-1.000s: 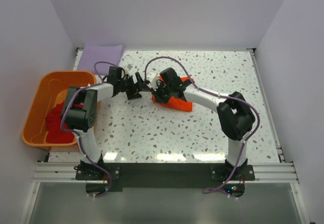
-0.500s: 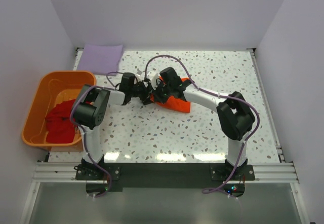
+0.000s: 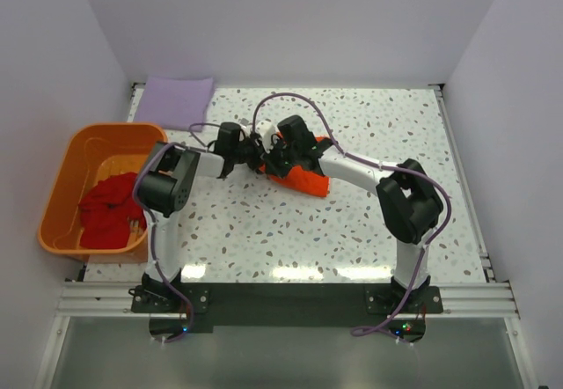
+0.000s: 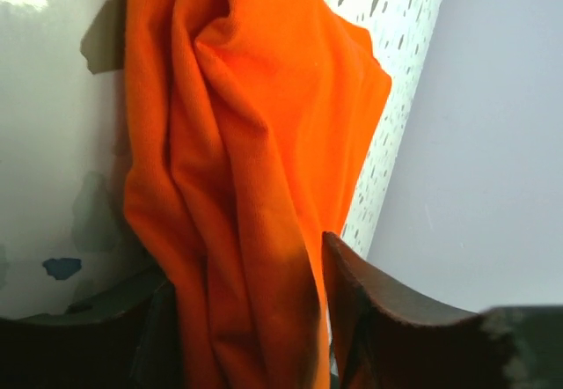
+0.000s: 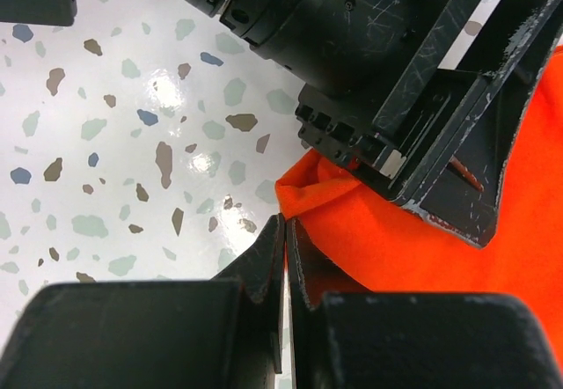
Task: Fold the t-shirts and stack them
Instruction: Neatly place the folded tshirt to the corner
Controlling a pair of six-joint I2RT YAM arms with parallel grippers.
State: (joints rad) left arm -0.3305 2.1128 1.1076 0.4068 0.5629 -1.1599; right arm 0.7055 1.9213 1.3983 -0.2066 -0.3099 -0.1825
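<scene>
The bright orange t-shirt lies bunched on the table's middle. My right gripper is at its left edge, jaws pressed together on a thin fold of the cloth; its tips are above the table. My left gripper has come in from the left and is open, its fingers straddling a bunched fold of the orange shirt; the gripper is about half open. The darker red t-shirt lies crumpled in the tub. The pale lavender t-shirt lies folded at the far left corner.
The rigid orange plastic tub stands at the table's left edge. White walls close in the left, far and right sides. The right arm's cable arches over the shirt. Speckled tabletop shows to the right.
My left gripper has moved right from beside the tub to the orange shirt's left edge, next to the right gripper. The right arm and the shirt have barely moved.
</scene>
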